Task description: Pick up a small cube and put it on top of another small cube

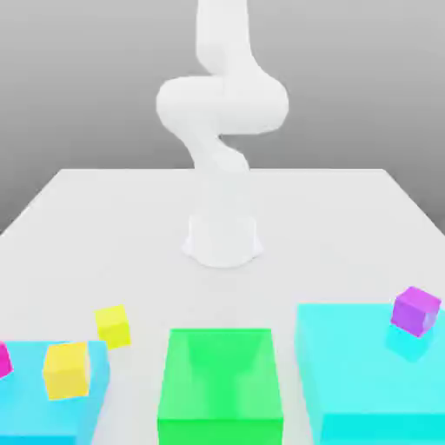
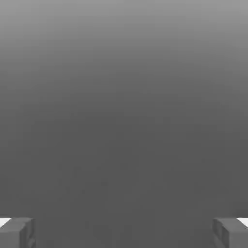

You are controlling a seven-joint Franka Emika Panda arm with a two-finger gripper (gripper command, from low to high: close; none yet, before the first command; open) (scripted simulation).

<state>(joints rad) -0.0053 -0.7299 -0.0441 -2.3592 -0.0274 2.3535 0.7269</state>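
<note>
My gripper (image 2: pixel 124 232) hangs wide apart and empty, so I risk grabbing the golden cube (image 1: pixel 67 369) instead of the neighbouring small cube (image 1: pixel 113 326).

Matt white table (image 1: pixel 348 217), smooth white arm (image 1: pixel 222 104), plain lemon-yellow small cube (image 1: pixel 113 326).

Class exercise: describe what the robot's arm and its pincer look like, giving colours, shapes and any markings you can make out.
The arm is plain glossy white, built of thick rounded tubular segments with bulging joints, rising from a cylindrical white base on the table. No cables or markings show. The pincer has two blocky dark grey fingers, each with a small white patch.
</note>
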